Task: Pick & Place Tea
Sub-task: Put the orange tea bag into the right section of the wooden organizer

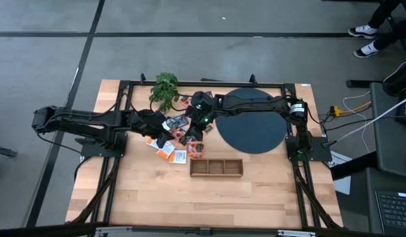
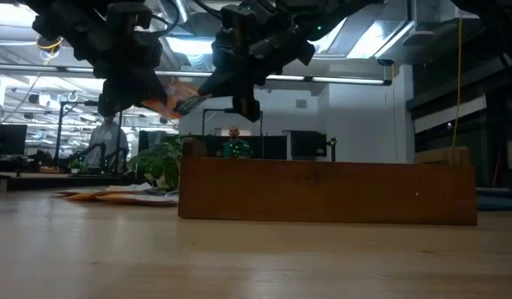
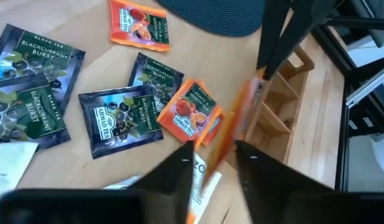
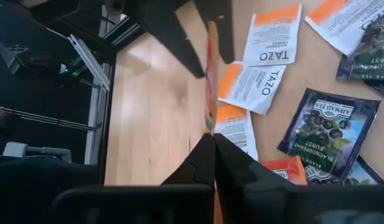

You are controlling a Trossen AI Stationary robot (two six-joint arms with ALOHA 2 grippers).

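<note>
Several tea packets, dark teal ones point(image 3: 120, 118), orange ones point(image 3: 139, 25) and white-and-orange ones point(image 4: 274, 36), lie flat on the wooden table, left of the black disc point(image 1: 252, 131). One orange tea packet point(image 3: 232, 134) hangs in the air between my two grippers. My right gripper point(image 4: 211, 142), reaching in from the right, is shut on it. My left gripper point(image 3: 215, 158) stands open with a finger on either side of the packet's other end. My right gripper pinches one end of the orange packet point(image 4: 210, 121) between its two fingers, slanting down from the table's right. The packet stands on edge, reaches out beyond the fingertips toward my left gripper, and is lifted clear of the table point(image 2: 168, 98). My left gripper has the packet's other end point(image 3: 210, 165) between its fingers; whether they touch it I cannot tell.
A wooden tray with three compartments point(image 1: 216, 167) stands just near of the packets, and in the low view its wall point(image 2: 322, 191) fills the middle. A small green plant point(image 1: 164, 89) stands at the far side. People show in the room behind point(image 2: 233, 143).
</note>
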